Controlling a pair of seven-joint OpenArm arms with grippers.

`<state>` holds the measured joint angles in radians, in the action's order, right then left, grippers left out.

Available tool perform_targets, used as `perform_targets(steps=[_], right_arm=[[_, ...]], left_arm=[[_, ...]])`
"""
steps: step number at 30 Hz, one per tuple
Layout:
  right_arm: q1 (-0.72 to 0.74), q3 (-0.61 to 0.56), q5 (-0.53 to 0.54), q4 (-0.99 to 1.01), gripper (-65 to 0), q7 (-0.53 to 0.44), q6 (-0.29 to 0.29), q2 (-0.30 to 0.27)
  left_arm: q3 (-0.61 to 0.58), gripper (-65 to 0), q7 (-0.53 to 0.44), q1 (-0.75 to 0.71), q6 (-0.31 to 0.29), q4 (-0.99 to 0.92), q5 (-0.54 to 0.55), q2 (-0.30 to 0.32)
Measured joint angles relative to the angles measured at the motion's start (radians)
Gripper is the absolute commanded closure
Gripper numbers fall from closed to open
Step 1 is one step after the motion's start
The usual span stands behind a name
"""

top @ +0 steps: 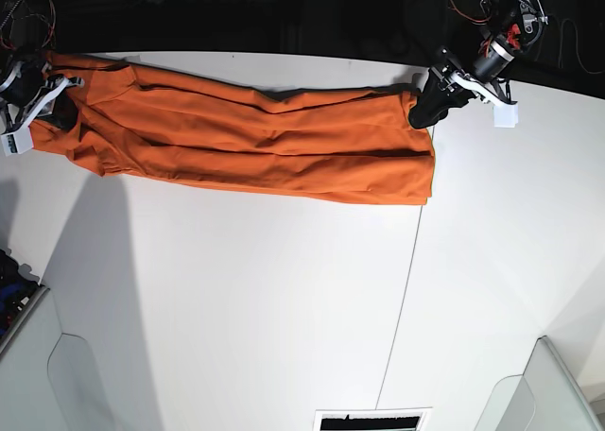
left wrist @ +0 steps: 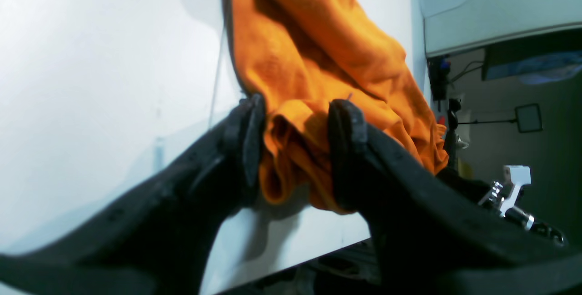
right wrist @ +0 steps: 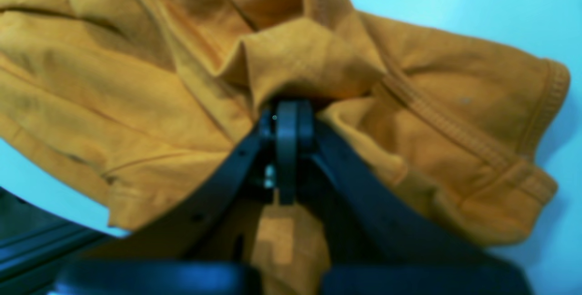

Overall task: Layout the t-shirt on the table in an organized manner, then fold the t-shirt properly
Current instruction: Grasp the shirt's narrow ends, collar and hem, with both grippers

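Observation:
The orange t-shirt (top: 255, 138) lies stretched in a long, creased band across the far part of the white table (top: 284, 308). In the base view my left gripper (top: 425, 105) is at the shirt's right end, near the table's far edge. Its wrist view shows the left gripper (left wrist: 295, 145) with its jaws apart and pressed on a thick bunch of the t-shirt (left wrist: 313, 58). My right gripper (top: 52, 110) is at the shirt's left end. Up close, the right gripper (right wrist: 287, 111) is shut, and the t-shirt (right wrist: 136, 95) folds converge on its tips, beside a hemmed sleeve.
A thin dark seam (top: 406, 289) runs down the table right of centre. Pale bins stand at the near left (top: 57, 374) and near right (top: 548, 384) corners, and a vent (top: 371, 419) sits at the front edge. Dark equipment and cables (top: 492, 6) line the back.

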<state>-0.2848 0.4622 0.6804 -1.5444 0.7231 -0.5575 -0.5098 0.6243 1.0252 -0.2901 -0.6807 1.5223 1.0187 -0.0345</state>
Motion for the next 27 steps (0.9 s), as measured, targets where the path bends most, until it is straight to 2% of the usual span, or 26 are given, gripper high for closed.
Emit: perform_targets(steps=[6, 10, 18, 27], right_arm=[[0.002, 0.0, 0.003, 0.0, 0.0, 0.008, 0.0, 0.0], [0.0, 0.0, 0.003, 0.0, 0.0, 0.012, 0.0, 0.0], [0.002, 0.0, -0.026, 0.0, 0.0, 0.012, 0.0, -0.012], [0.002, 0.0, -0.023, 0.0, 0.0, 0.011, 0.0, -0.032]], left_arm=[[-0.066, -28.6, -0.033, 0.062, 0.02, -0.002, -0.111, -0.001], [-0.092, -28.6, -0.028, 0.097, 0.045, -0.01, -0.134, 0.007], [-0.115, -28.6, 0.061, 0.097, 0.069, -0.014, -0.047, 0.075], [-0.122, -28.6, 0.14, 0.079, 0.075, 0.002, 0.04, 0.118]])
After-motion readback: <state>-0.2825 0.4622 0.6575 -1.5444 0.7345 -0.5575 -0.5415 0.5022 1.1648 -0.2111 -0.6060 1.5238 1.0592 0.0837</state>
